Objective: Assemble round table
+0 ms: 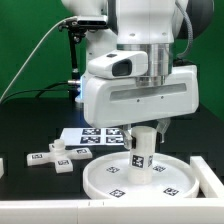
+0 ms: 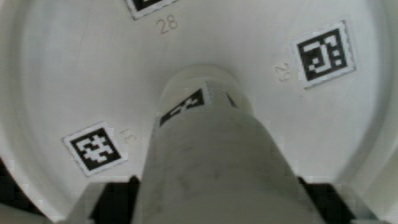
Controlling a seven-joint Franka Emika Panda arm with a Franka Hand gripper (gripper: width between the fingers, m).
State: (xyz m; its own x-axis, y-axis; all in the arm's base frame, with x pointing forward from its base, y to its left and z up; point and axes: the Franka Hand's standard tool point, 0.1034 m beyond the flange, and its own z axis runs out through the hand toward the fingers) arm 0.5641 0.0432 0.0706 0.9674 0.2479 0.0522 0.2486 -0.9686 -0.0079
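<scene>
The large rimmed round disc (image 1: 140, 175) lies flat on the black table, tags up. The short thick cylinder leg (image 1: 141, 147) stands upright at its middle, and my gripper (image 1: 142, 128) is shut on the leg's upper part from above. In the wrist view the leg (image 2: 217, 150) runs from between my black fingers (image 2: 121, 200) down to the disc (image 2: 89, 80), where its far end meets the disc's centre. The small cross-shaped foot (image 1: 52, 158) lies on the table at the exterior view's left, apart from the disc.
The marker board (image 1: 92, 136) lies flat behind the disc. A white block (image 1: 212, 175) sits at the exterior view's right beside the disc. A white ledge (image 1: 40, 215) runs along the front edge. A green backdrop and a black pole stand behind.
</scene>
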